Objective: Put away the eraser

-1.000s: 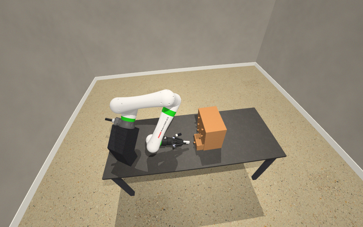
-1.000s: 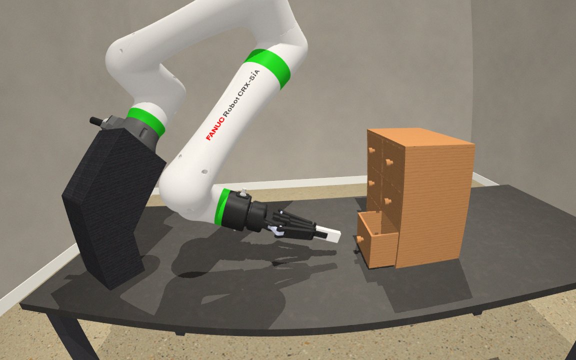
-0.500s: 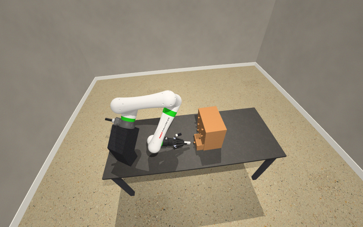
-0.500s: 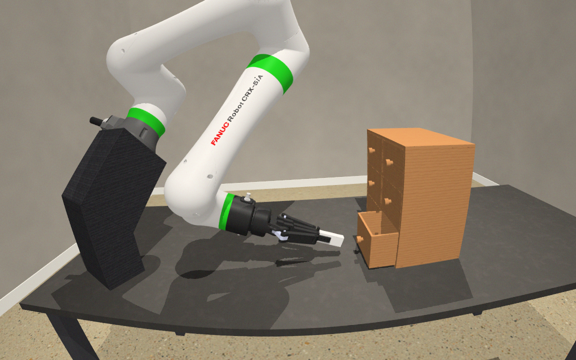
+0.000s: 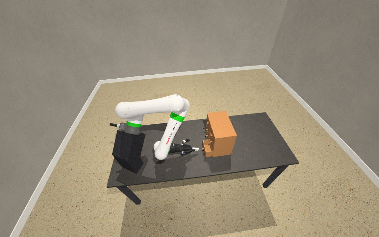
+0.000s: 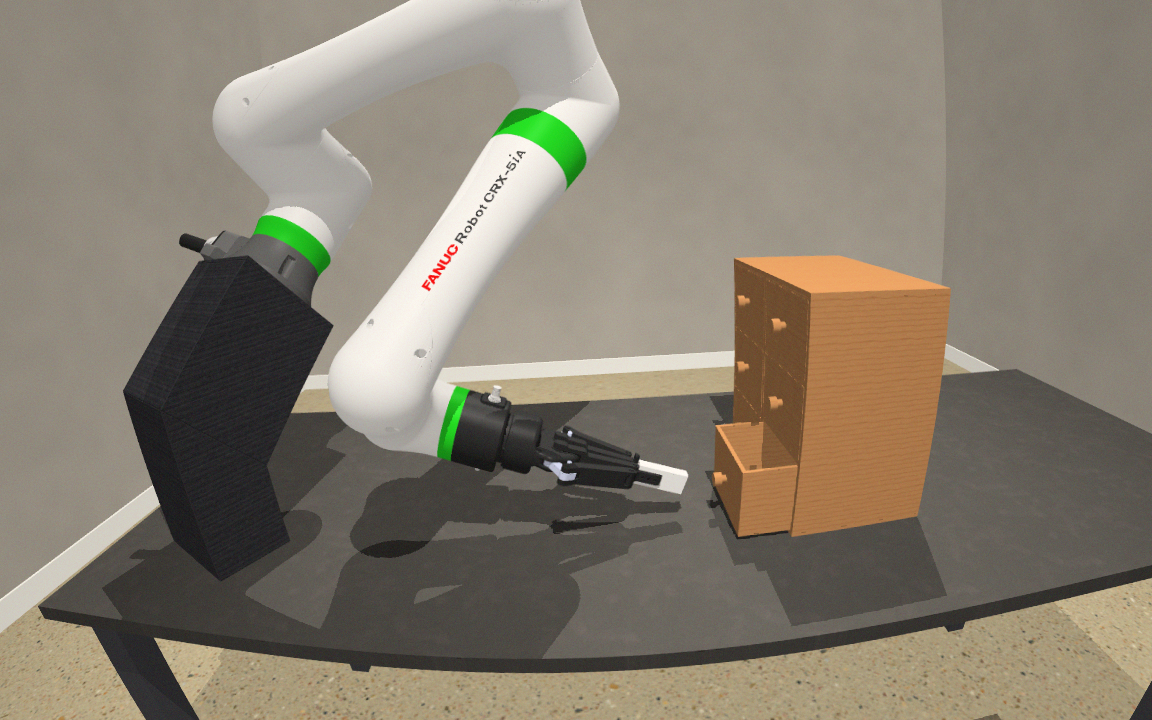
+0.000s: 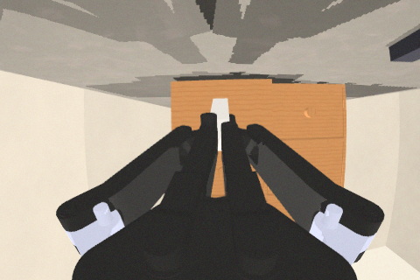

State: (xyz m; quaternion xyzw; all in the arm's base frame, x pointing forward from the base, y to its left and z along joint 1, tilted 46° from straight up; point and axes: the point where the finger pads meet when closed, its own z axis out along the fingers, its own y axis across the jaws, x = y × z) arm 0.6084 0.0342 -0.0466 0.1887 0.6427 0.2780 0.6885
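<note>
The loose eraser [image 5: 186, 140] [image 7: 404, 46], black with a white end, lies on the table beside the gripper; the gripper hides it in the exterior view. My gripper [image 5: 196, 149] [image 6: 665, 477] [image 7: 220, 110] is shut and empty, its white fingertips together, low above the table. It points at the front of the open bottom drawer [image 5: 208, 153] [image 6: 768, 501] [image 7: 190, 98], a short gap away. This drawer sticks partway out of the orange chest [image 5: 224, 126] [image 6: 871, 402] [image 7: 325, 157]. No eraser can be made out inside it. In the wrist view the fingertips hide its knob [image 6: 720, 479].
The other drawers that show in the chest's front look pushed in, their knobs sticking out. The chest stands upright on the dark table [image 5: 258, 141] [image 6: 1036, 483]. The robot's black pedestal [image 5: 127, 150] [image 6: 213, 420] stands at the table's left end.
</note>
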